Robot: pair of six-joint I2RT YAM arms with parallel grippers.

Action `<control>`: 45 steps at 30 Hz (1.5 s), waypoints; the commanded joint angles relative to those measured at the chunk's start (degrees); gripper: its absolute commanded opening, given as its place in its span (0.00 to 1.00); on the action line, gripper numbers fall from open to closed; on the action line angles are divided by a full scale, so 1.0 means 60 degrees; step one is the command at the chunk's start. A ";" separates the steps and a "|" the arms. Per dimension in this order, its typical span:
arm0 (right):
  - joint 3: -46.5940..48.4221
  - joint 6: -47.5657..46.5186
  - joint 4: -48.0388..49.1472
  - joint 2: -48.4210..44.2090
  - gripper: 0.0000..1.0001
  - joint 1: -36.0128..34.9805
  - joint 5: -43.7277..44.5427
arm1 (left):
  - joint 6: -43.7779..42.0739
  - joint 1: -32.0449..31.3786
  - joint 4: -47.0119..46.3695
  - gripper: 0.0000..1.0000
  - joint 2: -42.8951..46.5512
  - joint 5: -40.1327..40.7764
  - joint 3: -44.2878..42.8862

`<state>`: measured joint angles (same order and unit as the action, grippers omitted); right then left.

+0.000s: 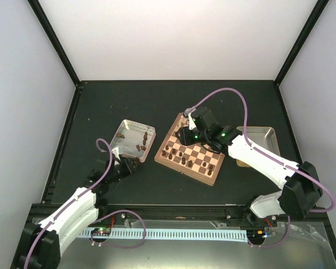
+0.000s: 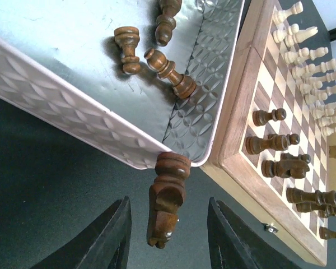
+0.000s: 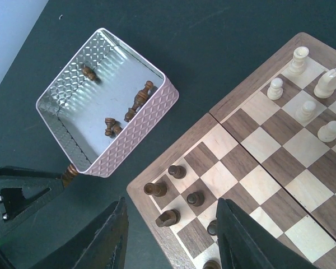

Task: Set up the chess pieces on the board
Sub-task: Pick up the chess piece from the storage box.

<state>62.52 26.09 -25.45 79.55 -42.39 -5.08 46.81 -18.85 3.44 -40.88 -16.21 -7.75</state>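
Glossy dark brown chess piece (image 2: 167,196) shows a ringed base.

The dark tabletop (image 1: 129,101) carries the board (image 3: 176,152) near its middle, set askew. A metal left tray (image 1: 131,130) lies just beside it, and a right tray (image 1: 263,137) lies on the other side. A dark knight (image 2: 167,199) lies at the left tray's near corner.
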 commanded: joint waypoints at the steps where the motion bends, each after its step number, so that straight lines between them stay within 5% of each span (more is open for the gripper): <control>1: 0.0020 0.0107 0.0141 -0.0023 0.45 -0.0003 -0.0014 | -0.0222 -0.0037 -0.0734 0.39 -0.0042 0.0125 0.0120; 7: 0.0025 0.0147 0.0170 -0.0046 0.45 -0.0009 0.0012 | -0.0214 -0.0064 -0.0994 0.27 -0.0012 -0.0064 0.0332; 15: 0.0009 0.0118 0.0189 -0.0030 0.44 -0.0003 -0.0061 | -0.0224 -0.0123 -0.1132 0.28 -0.0027 -0.0056 0.0424; 24: -0.0034 0.0075 0.0144 -0.0122 0.44 -0.0002 0.0035 | -0.0354 -0.0205 -0.1136 0.03 0.0196 0.0001 0.0306; 39: -0.1198 0.0074 0.0948 -0.1046 0.46 0.0007 -0.0654 | -0.1554 -0.0300 0.5290 0.02 -0.0508 -0.0331 -0.3202; 45: -0.1665 0.0409 0.1817 -0.1304 0.53 0.0009 -0.1892 | -0.3209 -0.0874 0.5457 0.02 -0.1443 -0.1510 -0.4565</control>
<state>54.33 26.72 -20.38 73.84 -42.39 -10.17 35.66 -21.19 31.57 -47.16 -19.88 -29.41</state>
